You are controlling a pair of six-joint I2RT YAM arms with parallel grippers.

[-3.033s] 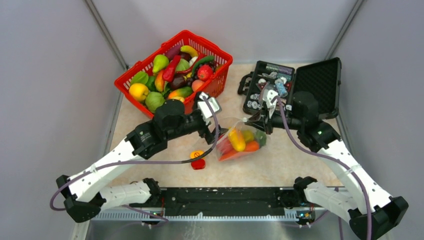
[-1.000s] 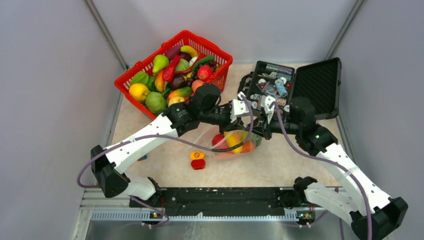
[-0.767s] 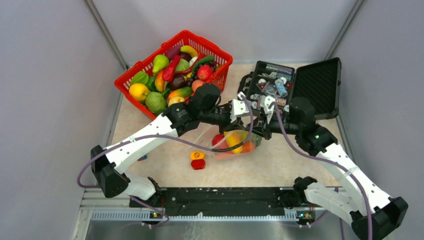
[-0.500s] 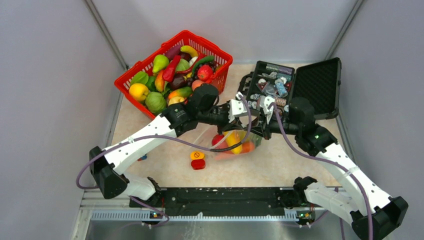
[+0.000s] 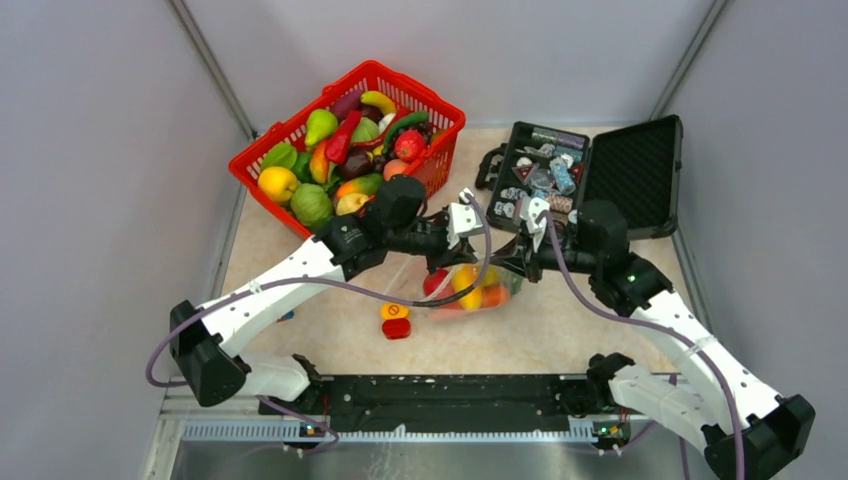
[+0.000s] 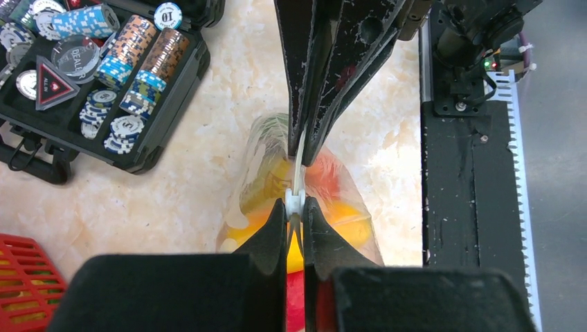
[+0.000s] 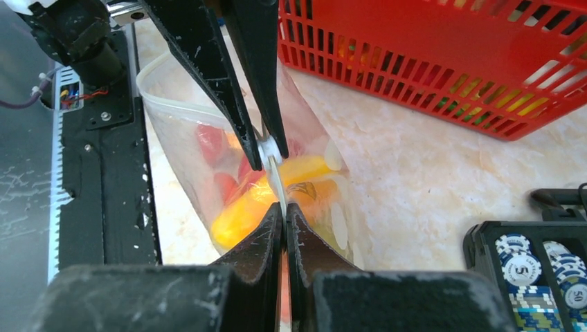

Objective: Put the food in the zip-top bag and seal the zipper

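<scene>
The zip-top bag (image 5: 468,290) hangs just above the table between both arms, with yellow, red and orange food (image 5: 463,285) inside. My left gripper (image 6: 295,205) is shut on the white slider of the zipper (image 6: 297,176). Facing it a short way along the same strip, my right gripper (image 7: 284,209) is shut on the zipper (image 7: 275,181). In the top view the left gripper (image 5: 462,258) is left of the right gripper (image 5: 508,262) over the bag's mouth. More food (image 5: 345,150) fills the red basket.
The red basket (image 5: 372,68) stands at the back left. An open black case (image 5: 640,165) with poker chips lies at the back right. A small orange-and-red button block (image 5: 396,320) sits on the table left of the bag. The black base rail (image 5: 450,400) runs along the near edge.
My left gripper has slid leftward along the bag's mouth, away from the right gripper, and the bag has shifted slightly left with it. The right gripper has kept its hold.
</scene>
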